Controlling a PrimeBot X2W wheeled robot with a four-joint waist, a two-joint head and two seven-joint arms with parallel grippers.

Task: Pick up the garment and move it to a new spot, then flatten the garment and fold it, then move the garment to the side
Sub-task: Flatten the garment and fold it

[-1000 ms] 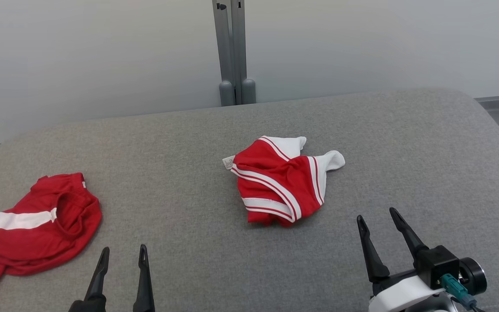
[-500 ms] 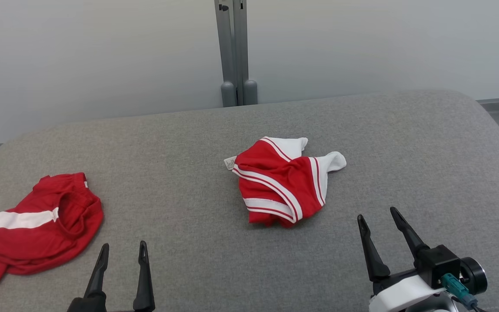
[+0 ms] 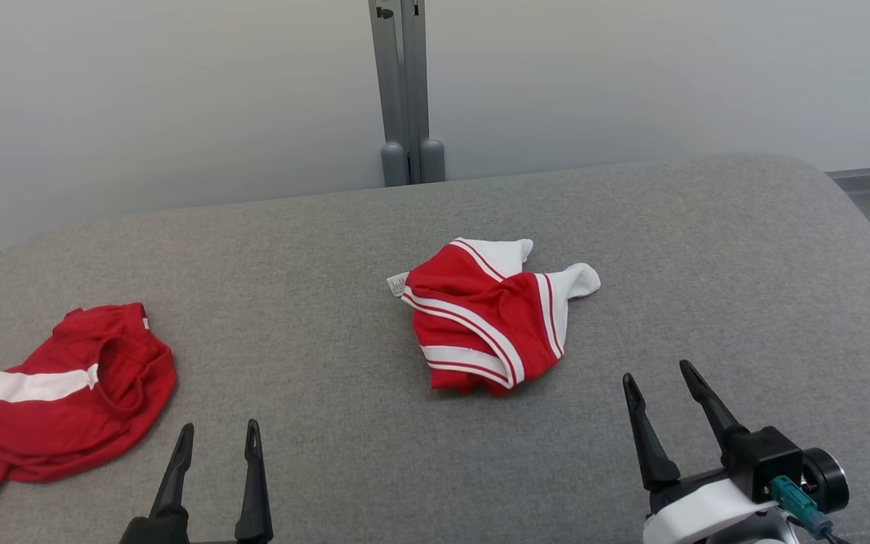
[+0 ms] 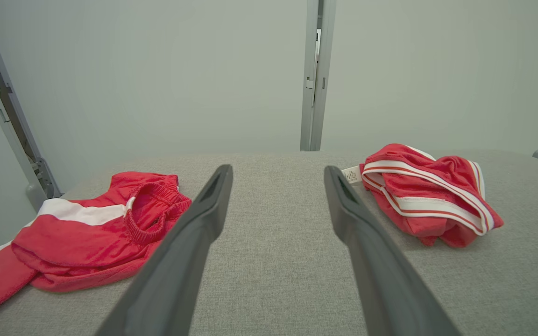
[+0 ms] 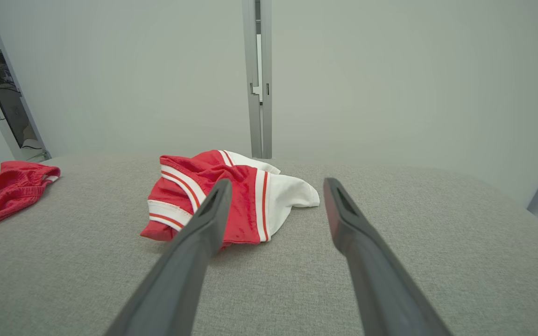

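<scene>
While the left gripper [image 3: 220, 425] and right gripper [image 3: 655, 372] hold jaws apart, the garment [image 3: 484, 317] lies crumpled, red clothing [image 3: 65, 393] well left

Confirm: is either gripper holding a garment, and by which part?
Nothing held. Left gripper and right gripper both open, empty, clear of the crumpled red-and-white garment.

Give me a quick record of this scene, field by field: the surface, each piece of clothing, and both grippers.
surface: grey padded table
centre: striped garment, red and white, crumpled, label at its left
left side: red garment, white band, bunched, apart from the striped garment
left gripper: open, holding nothing
right gripper: open, holding nothing, short of the striped garment
back: grey post
</scene>
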